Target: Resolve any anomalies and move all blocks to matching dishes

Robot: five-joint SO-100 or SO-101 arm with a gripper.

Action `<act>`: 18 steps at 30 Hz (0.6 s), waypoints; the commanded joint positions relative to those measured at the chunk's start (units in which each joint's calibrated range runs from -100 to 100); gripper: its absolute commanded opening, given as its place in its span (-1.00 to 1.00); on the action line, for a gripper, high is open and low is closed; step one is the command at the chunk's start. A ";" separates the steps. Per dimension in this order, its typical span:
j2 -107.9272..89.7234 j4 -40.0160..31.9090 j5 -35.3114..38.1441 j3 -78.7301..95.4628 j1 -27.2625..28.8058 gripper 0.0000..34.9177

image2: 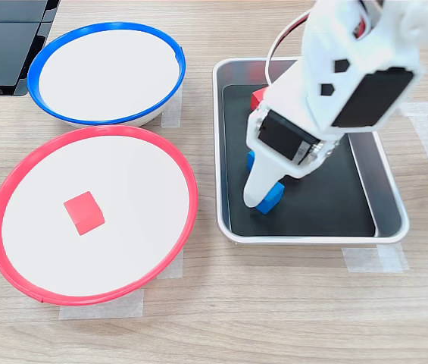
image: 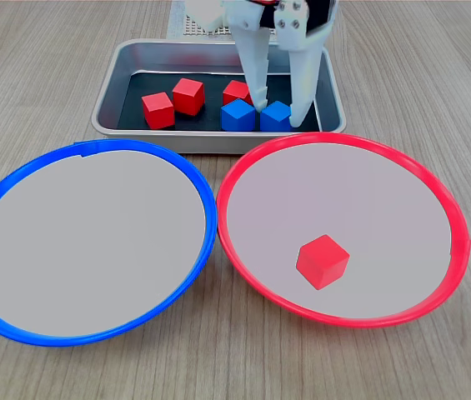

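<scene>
End effector [image: 277, 107] is lowered into the grey tray [image: 106, 112], jaws spread, straddling a blue block [image: 275, 116]; no closure on it is seen yet. In the first exterior view this block sits at the tray's 5 o'clock, with a second blue block [image: 238, 115] just beside it at its 9 o'clock, possibly touching. A red block [image: 235, 90] is partly hidden behind the white finger. Two more red blocks [image: 173, 102] lie near each other toward the tray's 8 o'clock. One red block [image: 323, 261] is already placed in the red-rimmed dish [image: 243, 167], at about 6 o'clock inside it. The blue-rimmed dish [image: 18, 179] holds nothing. Only six blocks are visible.

In the second exterior view the arm covers most of the tray; only blue block edges [image2: 273, 199] are seen under the fingertip and part of a red block beside the arm.

Judged risks: the inner finger is wedged close between the two blue blocks, so closing could nudge the neighbour or drag both. An off-centre pinch on a glossy cube could cause a slip or twist on lift. The outer finger is near the tray wall and could catch on it. Dishes rest on the surface with tape.
</scene>
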 commanded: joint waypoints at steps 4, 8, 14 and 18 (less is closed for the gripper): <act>3.19 -2.56 1.27 -1.27 -0.36 -0.64; 2.26 1.23 0.68 -4.82 -0.26 -0.99; 0.55 11.30 -3.76 -20.20 2.09 -0.99; 2.68 13.53 -6.30 -31.31 6.23 -0.99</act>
